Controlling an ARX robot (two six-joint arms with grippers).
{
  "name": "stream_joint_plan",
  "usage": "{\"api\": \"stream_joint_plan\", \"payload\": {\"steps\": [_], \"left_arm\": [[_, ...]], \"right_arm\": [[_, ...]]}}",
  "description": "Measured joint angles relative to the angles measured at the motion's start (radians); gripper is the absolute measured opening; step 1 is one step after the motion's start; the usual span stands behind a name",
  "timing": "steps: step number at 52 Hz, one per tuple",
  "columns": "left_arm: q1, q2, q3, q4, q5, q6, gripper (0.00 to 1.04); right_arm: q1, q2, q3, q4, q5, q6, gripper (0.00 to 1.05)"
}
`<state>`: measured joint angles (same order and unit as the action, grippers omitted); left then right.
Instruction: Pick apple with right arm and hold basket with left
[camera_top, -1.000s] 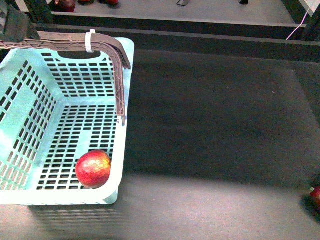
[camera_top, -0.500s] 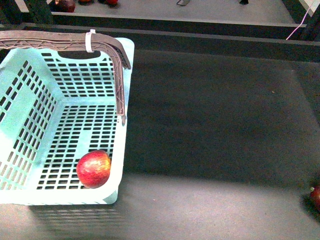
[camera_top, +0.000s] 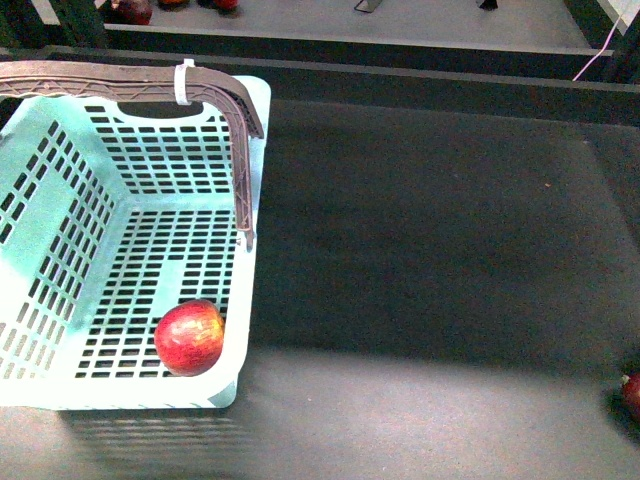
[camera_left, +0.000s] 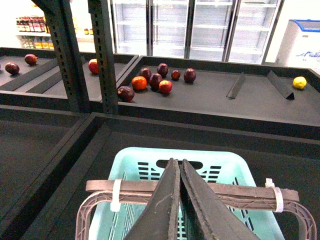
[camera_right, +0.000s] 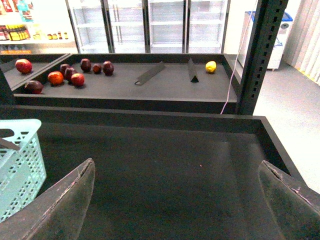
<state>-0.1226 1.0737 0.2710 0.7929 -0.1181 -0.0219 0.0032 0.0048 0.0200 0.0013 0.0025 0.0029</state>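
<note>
The pale mint-green basket (camera_top: 60, 215) stands at the left of the black table. The shiny red apple (camera_top: 188, 337) lies on its floor, at the near right corner. A brownish-mauve handle (camera_top: 110, 82) with a white tie (camera_top: 183, 82) stands raised over the far wall. Neither gripper shows in the front view. In the left wrist view my left gripper (camera_left: 177, 161) is shut, its fingers pressed together over the handle (camera_left: 235, 190) and basket (camera_left: 222, 162), holding nothing that I can see. My right gripper (camera_right: 176, 162) is open and empty over bare black table, with the basket's corner (camera_right: 20, 160) beside it.
A small dark red fruit (camera_top: 632, 392) lies at the table's right edge. Raised black rims bound the table. A shelf behind holds several red and dark fruits (camera_left: 156, 80) and a yellow one (camera_left: 299, 82). Dark metal posts (camera_left: 102, 50) stand at the back.
The black left gripper seen at the front view's top left corner has left that view. The basket has shifted slightly. The apple stays at the same corner.
</note>
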Motion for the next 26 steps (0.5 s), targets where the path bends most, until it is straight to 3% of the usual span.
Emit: {"api": "stream_joint_plan", "payload": {"steps": [10,13,26], "left_arm": [[0.04,-0.145,-0.11,-0.029,0.041,0.007,0.03],[0.091,-0.193,-0.138,-0.055,0.109,0.01,0.03],[0.118,-0.331,-0.193,-0.136,0.118,0.011,0.03]], "right_arm": [[0.0,0.0,0.0,0.0,0.0,0.0,0.96],[0.0,0.0,0.0,0.0,0.0,0.0,0.96],[0.0,0.0,0.0,0.0,0.0,0.0,0.96]]}}
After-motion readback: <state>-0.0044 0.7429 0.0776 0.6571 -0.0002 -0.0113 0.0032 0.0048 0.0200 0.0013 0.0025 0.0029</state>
